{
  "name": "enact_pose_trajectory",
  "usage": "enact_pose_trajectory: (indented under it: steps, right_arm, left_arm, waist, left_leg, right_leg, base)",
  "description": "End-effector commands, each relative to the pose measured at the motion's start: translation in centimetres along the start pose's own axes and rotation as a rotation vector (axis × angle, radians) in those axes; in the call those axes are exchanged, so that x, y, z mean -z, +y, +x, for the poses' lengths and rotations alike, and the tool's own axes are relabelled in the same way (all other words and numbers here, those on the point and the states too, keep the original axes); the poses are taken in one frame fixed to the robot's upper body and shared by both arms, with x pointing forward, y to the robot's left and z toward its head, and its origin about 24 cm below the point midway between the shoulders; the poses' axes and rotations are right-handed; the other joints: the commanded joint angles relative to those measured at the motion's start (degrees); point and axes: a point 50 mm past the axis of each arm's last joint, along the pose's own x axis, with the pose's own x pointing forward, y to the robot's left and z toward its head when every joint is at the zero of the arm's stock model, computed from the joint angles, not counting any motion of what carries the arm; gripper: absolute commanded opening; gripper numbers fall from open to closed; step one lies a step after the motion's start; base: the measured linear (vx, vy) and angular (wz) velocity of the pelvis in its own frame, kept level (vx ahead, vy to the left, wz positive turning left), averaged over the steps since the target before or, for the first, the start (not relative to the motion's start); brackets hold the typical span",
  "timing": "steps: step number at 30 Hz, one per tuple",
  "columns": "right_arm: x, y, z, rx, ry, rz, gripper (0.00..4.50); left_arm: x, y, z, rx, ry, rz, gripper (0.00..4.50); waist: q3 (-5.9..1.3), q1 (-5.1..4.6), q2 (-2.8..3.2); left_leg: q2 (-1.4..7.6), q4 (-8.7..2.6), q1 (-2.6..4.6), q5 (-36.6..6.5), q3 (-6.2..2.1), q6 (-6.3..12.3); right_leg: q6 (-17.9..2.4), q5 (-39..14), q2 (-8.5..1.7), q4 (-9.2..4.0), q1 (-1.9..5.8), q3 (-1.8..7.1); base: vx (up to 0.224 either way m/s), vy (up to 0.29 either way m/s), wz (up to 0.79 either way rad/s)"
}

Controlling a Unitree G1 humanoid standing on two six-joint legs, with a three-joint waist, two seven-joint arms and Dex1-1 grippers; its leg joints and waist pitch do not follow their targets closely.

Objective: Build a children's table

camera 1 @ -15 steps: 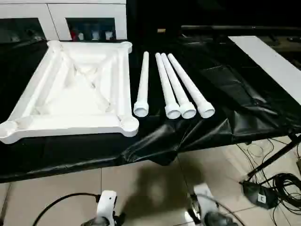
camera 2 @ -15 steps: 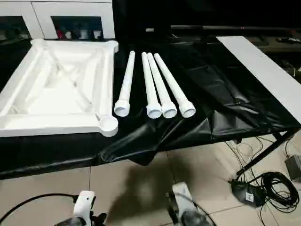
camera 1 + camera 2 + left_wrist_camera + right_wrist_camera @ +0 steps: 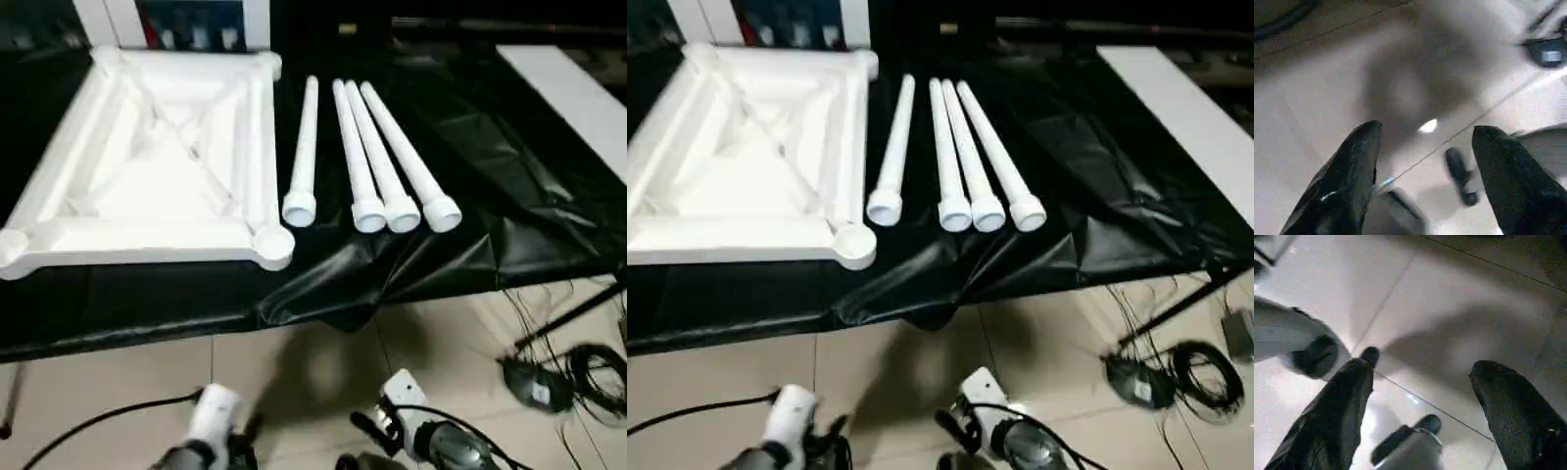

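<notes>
Tabletop (image 3: 157,166) ribbed side up on black-covered table (image 3: 509,186), four legs (image 3: 367,157) lying side by side at its 3 o'clock, flared ends toward the near edge. Left gripper (image 3: 1422,171) and right gripper (image 3: 1420,404) low over the tiled floor (image 3: 1459,308), fingers spread apart, holding nothing, well short of the parts at 12 o'clock.

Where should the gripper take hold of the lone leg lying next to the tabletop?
Probably mid-shaft on the lone leg, coming from above with the fingers across it. It lies flat with gaps on both sides, toward the tabletop and the three bunched legs; its flared end is wider.
</notes>
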Motion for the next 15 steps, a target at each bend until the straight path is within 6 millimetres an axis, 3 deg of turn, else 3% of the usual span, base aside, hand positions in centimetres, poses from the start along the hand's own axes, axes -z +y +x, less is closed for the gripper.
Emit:
enact_pose_trajectory:
  steps: [1,2,4,5,6,10,12,15]
  right_arm:
    - [-0.5,0.2,-0.4,-0.058,-0.050,-0.033,3.53]
    - [-1.1,0.5,-0.6,-0.098,-0.085,-0.054,3.53]
    - [-2.0,0.7,-1.2,-0.160,-0.144,-0.104,3.53]
    - [-2.6,0.6,-1.7,-0.189,-0.173,-0.134,3.53]
    - [-2.9,0.6,-1.9,-0.200,-0.184,-0.148,3.53]
    - [-4.7,0.3,-3.5,-0.280,-0.258,-0.197,3.53]
    - [-5.6,0.3,-4.3,-0.315,-0.289,-0.218,3.53]
    - [-6.8,0.4,-5.3,-0.354,-0.324,-0.233,3.53]
  left_arm:
    - [-0.3,-1.5,-0.2,0.085,-0.039,0.054,3.32]
    - [-0.7,-2.0,-0.4,0.111,-0.075,0.098,3.32]
    - [-1.3,-2.4,-0.9,0.129,-0.133,0.158,3.32]
    - [-1.9,-2.6,-1.4,0.132,-0.186,0.212,3.32]
    - [-2.2,-2.6,-1.6,0.134,-0.209,0.240,3.32]
    - [-3.5,-1.9,-2.9,0.099,-0.278,0.276,3.32]
    - [-4.4,-1.1,-3.6,0.058,-0.317,0.293,3.32]
    - [-5.8,-0.5,-4.6,0.014,-0.382,0.308,3.32]
  waist:
    - [-1.38,-0.20,0.11]
    - [-1.29,-0.09,0.05]
    - [-0.80,-0.21,-0.20]
    - [-0.21,-0.38,-0.48]
    - [-0.08,-0.36,-0.51]
    - [1.19,-0.20,-0.71]
    - [1.39,-0.03,-0.73]
    - [1.64,-0.11,-0.90]
  left_leg:
    - [5.61,-4.24,1.31,-10.87,-2.44,6.57]
    - [5.70,-3.80,1.13,-7.58,-2.44,8.44]
    - [5.65,-3.46,1.08,-6.72,-2.40,10.33]
    - [5.73,-3.67,1.15,-7.72,-2.49,10.58]
    - [5.78,-3.80,1.21,-8.90,-2.54,10.43]
    - [6.04,-4.62,1.80,-14.24,-2.56,6.90]
    - [6.21,-4.74,1.90,-14.16,-2.56,6.17]
    - [5.98,-4.63,1.98,-12.22,-2.50,5.70]
  right_leg:
    - [-13.08,6.33,-6.02,-3.67,0.65,3.60]
    - [-13.03,13.37,-6.11,-2.97,0.93,3.52]
    - [-12.32,19.51,-6.12,-2.46,0.85,3.38]
    - [-12.04,19.71,-6.15,-2.56,0.68,3.30]
    - [-11.87,18.14,-6.12,-2.75,0.75,3.22]
    - [-12.43,4.52,-5.97,-3.87,0.55,3.59]
    - [-12.32,2.81,-6.00,-4.04,0.53,3.74]
    - [-12.44,4.23,-5.87,-3.84,0.53,3.75]
  base:
    - [0.000,0.000,0.00]
    - [0.000,0.000,0.00]
    - [0.000,0.000,0.00]
    - [0.000,0.000,0.00]
    - [0.000,0.000,0.00]
    - [0.000,0.000,0.00]
    - [0.000,0.000,0.00]
    - [0.000,0.000,0.00]
